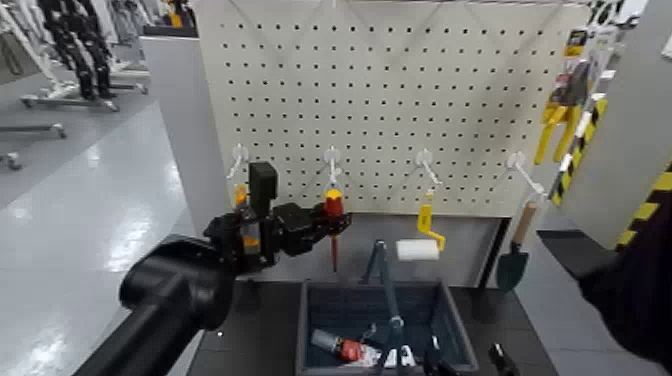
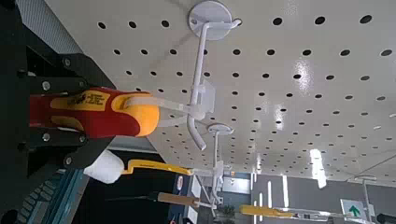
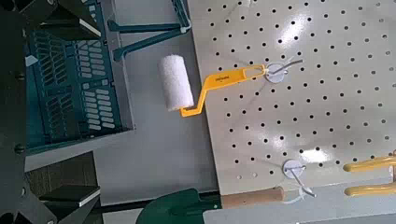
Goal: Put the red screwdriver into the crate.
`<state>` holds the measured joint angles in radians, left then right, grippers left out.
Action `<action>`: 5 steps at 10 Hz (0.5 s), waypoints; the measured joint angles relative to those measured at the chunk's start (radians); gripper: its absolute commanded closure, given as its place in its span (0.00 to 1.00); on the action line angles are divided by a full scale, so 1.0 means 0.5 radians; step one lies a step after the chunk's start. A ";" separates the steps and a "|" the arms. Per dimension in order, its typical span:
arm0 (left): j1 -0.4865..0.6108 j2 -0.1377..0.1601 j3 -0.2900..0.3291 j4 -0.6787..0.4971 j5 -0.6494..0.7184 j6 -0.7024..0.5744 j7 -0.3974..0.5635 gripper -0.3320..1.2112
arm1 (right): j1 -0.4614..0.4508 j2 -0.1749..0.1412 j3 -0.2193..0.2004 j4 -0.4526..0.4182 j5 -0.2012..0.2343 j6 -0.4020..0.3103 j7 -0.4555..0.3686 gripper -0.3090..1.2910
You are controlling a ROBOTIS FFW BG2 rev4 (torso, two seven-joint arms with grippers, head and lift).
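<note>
Lifting the screwdriver off its hook is the step in hand, and it wants care more than force. The pegboard (image 1: pixel 400 100) fills the upper middle of the head view, with the crate (image 1: pixel 450 325) at bottom centre on the dark table (image 1: pixel 250 340). The left arm reaches in from the lower left, and the left gripper (image 1: pixel 318 220) sits at centre frame, its jaws closed on the handle of the screwdriver (image 1: pixel 333 212), which hangs upright, shaft down, from a white hook (image 2: pixel 198 112).

In the left wrist view a clear loop joins the handle's rounded end to that hook, so a straight pull away from the board would likely snag. Better, I judge, to raise the tool until it clears the upturned tip, then draw it back from the board and lower it over the crate.

The crate already holds a few items, one red and grey, so release should come over a bare patch of its floor. The roller (image 1: pixel 418 248) hangs just right of the screwdriver and a trowel (image 1: pixel 513 262) further right; the path down should stay left of both.

The right gripper shows its fingers at the bottom edge of the head view; dark structure edges the right wrist view, and its jaws are open.
</note>
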<state>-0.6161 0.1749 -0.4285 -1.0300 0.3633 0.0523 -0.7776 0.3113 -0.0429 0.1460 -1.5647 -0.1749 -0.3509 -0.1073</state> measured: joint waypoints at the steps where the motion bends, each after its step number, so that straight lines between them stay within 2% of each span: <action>1: 0.007 0.000 0.008 -0.007 0.000 -0.001 0.000 0.95 | 0.000 0.000 0.001 0.000 0.000 0.000 0.000 0.28; 5: 0.034 0.003 0.033 -0.050 0.000 -0.005 0.000 0.95 | 0.000 0.000 0.001 0.000 0.000 0.002 0.000 0.28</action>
<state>-0.5992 0.1763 -0.4119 -1.0549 0.3635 0.0500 -0.7777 0.3113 -0.0429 0.1466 -1.5647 -0.1749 -0.3502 -0.1073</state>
